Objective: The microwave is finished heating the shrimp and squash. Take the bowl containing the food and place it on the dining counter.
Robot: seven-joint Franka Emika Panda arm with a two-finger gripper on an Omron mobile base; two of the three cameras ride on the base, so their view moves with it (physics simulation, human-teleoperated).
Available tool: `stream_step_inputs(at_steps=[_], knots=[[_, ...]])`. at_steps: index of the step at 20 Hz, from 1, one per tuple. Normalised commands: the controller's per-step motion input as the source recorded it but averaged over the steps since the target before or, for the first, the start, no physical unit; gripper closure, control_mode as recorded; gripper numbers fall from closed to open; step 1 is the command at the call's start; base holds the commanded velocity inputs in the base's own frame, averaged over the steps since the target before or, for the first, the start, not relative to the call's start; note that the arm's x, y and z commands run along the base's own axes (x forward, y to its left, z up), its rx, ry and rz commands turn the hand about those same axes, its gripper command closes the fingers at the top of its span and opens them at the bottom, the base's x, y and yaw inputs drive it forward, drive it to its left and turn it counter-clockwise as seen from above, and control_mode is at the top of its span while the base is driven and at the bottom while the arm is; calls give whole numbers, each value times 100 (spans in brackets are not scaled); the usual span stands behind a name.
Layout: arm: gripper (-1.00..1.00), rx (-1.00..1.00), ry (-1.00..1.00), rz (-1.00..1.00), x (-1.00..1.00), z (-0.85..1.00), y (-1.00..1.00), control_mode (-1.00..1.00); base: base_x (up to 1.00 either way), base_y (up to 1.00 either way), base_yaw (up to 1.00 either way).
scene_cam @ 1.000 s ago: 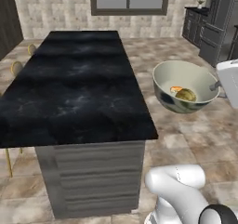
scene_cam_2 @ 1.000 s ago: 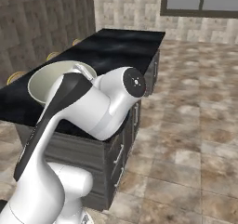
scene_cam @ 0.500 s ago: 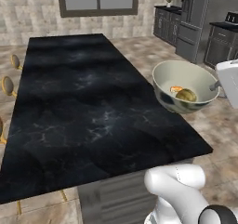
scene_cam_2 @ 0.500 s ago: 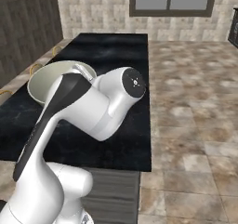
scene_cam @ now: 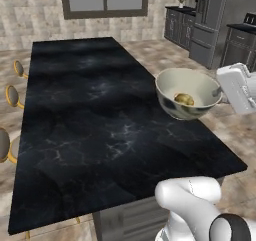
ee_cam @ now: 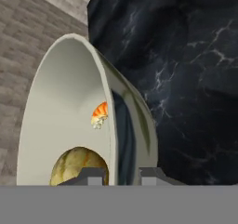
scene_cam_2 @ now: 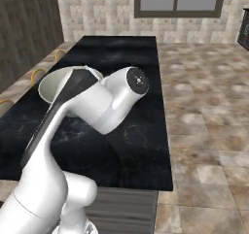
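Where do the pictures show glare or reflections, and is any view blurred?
Left base view: the dining counter carries soft pale sheen near the window end; the bowl shows no clear reflection on its outer wall. Hand view: the bowl's rim mirrors nothing, and the squash and shrimp look slightly soft. Right base view: even light, no harsh glare.

No readable text (labels, brands, numbers or signs) anywhere.
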Motion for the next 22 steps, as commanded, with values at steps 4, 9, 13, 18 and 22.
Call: stream_step_inputs(at_steps=[4, 9, 13, 18, 22], knots=[[100, -3, 19, -6, 100, -97, 36, -100, 0, 0, 0], [100, -4, 8, -4, 100, -67, 76, -100, 0, 0, 0], [100, -4, 0, -9, 100, -27, 85, -100, 0, 0, 0], [100, -7, 0, -11, 100, -30, 63, -100, 0, 0, 0], [100, -3, 0, -12, 100, -40, 39, -100, 0, 0, 0]])
